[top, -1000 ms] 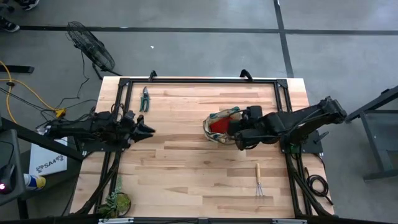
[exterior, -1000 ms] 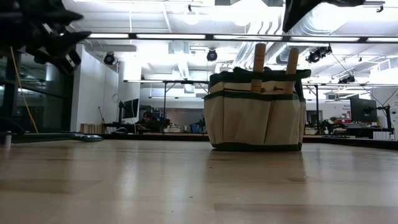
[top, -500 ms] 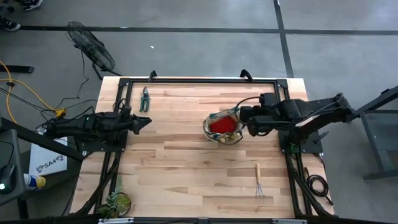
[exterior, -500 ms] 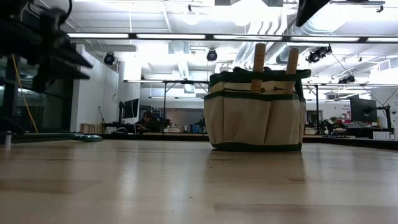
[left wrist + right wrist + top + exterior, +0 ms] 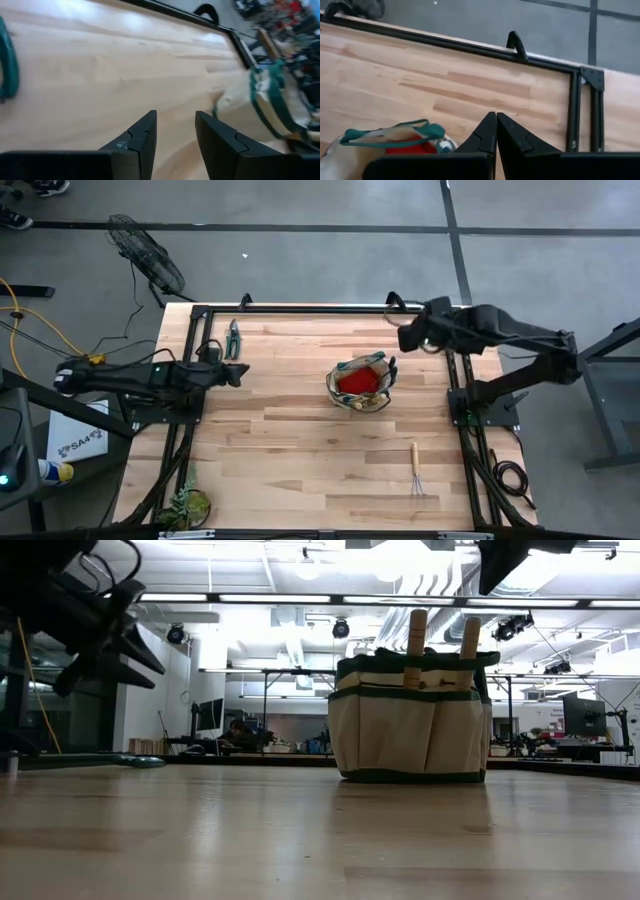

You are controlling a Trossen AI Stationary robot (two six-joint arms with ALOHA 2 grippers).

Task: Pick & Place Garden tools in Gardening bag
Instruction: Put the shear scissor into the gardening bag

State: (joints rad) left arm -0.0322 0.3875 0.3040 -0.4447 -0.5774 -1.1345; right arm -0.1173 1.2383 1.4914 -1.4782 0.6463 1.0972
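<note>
The tan gardening bag with green trim stands on the table right of centre, with a red cloth piece inside. Two wooden handles stick up out of the bag. A green-handled pruner lies flat near the far left corner. A wooden-handled hand rake lies flat near the right front. My left gripper hovers open at the table's left side, pointing toward the bag. My right gripper is shut and empty, high over the far right part of the table, beyond the bag.
A leafy plant clump sits at the near left corner. A black frame runs along the table's far edge and down both sides. Bare wood lies between the bag and my left gripper.
My right gripper, shut throughout, has risen from just over the bag and swung toward the table's far right corner. My left gripper has turned and tipped at the wrist while staying near the left edge. The bag and the tools have not moved.
</note>
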